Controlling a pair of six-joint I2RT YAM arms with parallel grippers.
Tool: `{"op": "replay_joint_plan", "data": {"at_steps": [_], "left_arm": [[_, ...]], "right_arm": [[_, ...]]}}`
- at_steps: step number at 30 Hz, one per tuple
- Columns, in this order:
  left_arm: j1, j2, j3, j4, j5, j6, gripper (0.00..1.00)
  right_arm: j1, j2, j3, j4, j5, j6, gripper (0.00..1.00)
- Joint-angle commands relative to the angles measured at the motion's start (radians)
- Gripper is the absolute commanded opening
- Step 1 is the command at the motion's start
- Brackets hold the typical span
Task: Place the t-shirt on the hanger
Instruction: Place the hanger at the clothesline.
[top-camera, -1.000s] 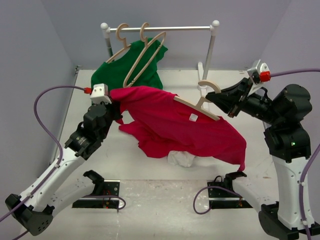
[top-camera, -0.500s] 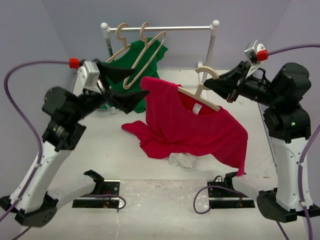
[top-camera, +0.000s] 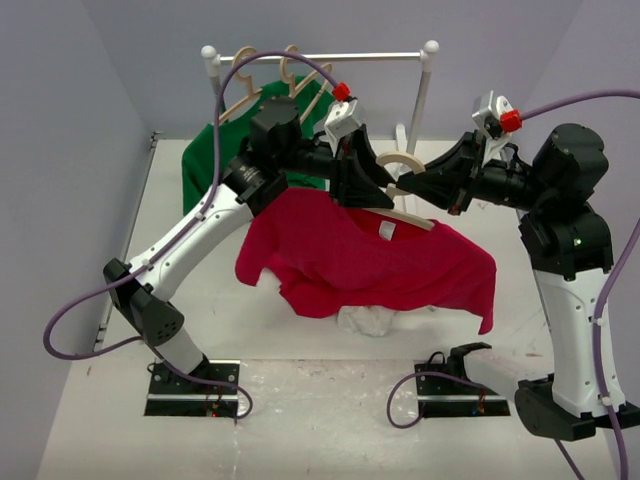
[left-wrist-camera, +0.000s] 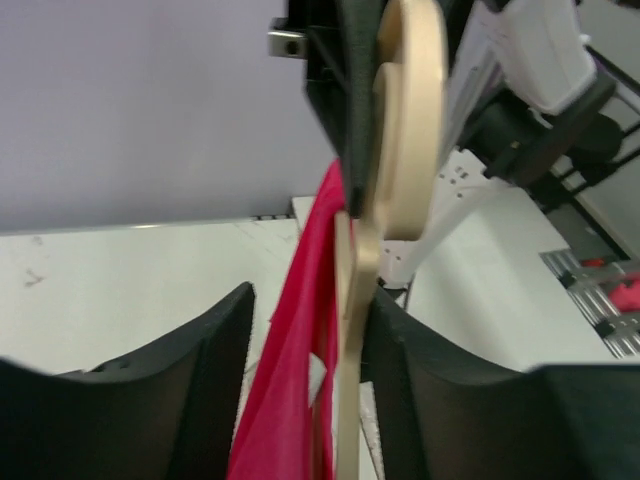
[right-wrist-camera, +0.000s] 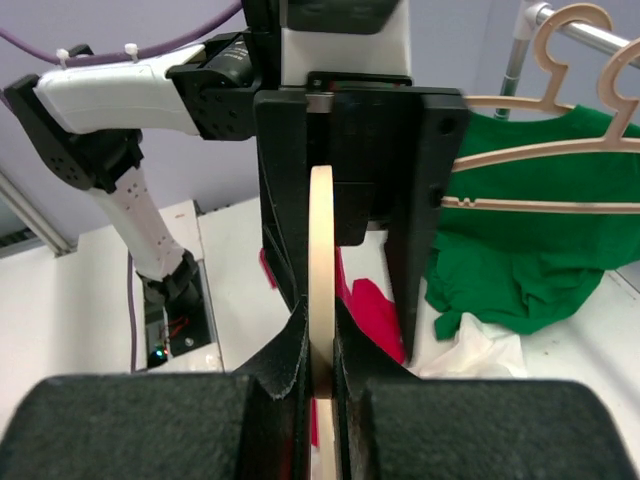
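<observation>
A top view shows two robot arms meeting over the middle of a white worktop (top-camera: 300, 350). A wooden hanger (top-camera: 412, 217) is held in the air at the centre of the frame. A red t-shirt (top-camera: 370, 265) is draped over it and hangs toward the lower right, with its lower folds resting on the worktop.

The right claw (right-wrist-camera: 320, 330) enters from the right of the frame and is clenched on the hanger's hook. In the right wrist view the thin wooden edge is seen pinched between the two fingers. The left claw (left-wrist-camera: 308, 300) reaches in from the left. Its jaws stand apart, one on each side of the hanger's neck and the shirt's collar. Gaps show on both sides, so nothing is judged to be grasped by it.

The hanger's long axis runs from the centre toward the lower right and is mostly hidden under the cloth. The neck lies straight ahead of the left claw, between its fingers, so the left arm is judged to be closing on it to take the hanger over from the right claw. The collar appears to sit at the neck. Whether both shoulders are seated cannot be told.

A rail (top-camera: 380, 57) with spare hangers and a green shirt (top-camera: 205, 160) is seen at the upper centre.
</observation>
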Motion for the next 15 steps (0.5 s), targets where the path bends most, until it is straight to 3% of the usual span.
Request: {"op": "replay_joint_plan", "data": {"at_steps": [1,3,6,8,9,10,11,12,15], "left_arm": [[-0.019,-0.053,-0.017,0.190,0.117,-0.109,0.40],[-0.019,-0.045,-0.027,0.218,0.122,-0.135,0.08],[-0.020,-0.044,-0.048,0.255,0.128,-0.164,0.00],[-0.018,-0.042,-0.045,0.264,0.124,-0.167,0.00],[-0.016,-0.042,-0.040,0.253,0.121,-0.157,0.00],[-0.013,-0.041,-0.037,0.229,0.123,-0.138,0.00],[0.003,-0.038,-0.016,0.193,0.129,-0.110,0.00],[0.025,-0.040,-0.011,0.180,0.153,-0.094,0.00],[0.082,-0.047,-0.025,0.232,0.224,-0.121,0.00]], "right_arm": [[0.005,-0.007,0.004,0.098,-0.075,0.035,0.00],[0.005,-0.006,-0.008,0.112,-0.071,0.043,0.00],[0.005,-0.007,-0.019,0.125,-0.067,0.052,0.00],[0.004,-0.011,-0.026,0.130,-0.053,0.061,0.03],[0.004,-0.014,-0.031,0.130,-0.037,0.066,0.08],[0.003,-0.024,-0.035,0.128,-0.014,0.064,0.27],[-0.002,-0.042,-0.056,0.109,0.022,0.049,0.55],[-0.012,-0.069,-0.070,0.097,0.049,0.037,0.62],[-0.045,-0.141,-0.139,-0.024,0.093,-0.111,0.63]]}}
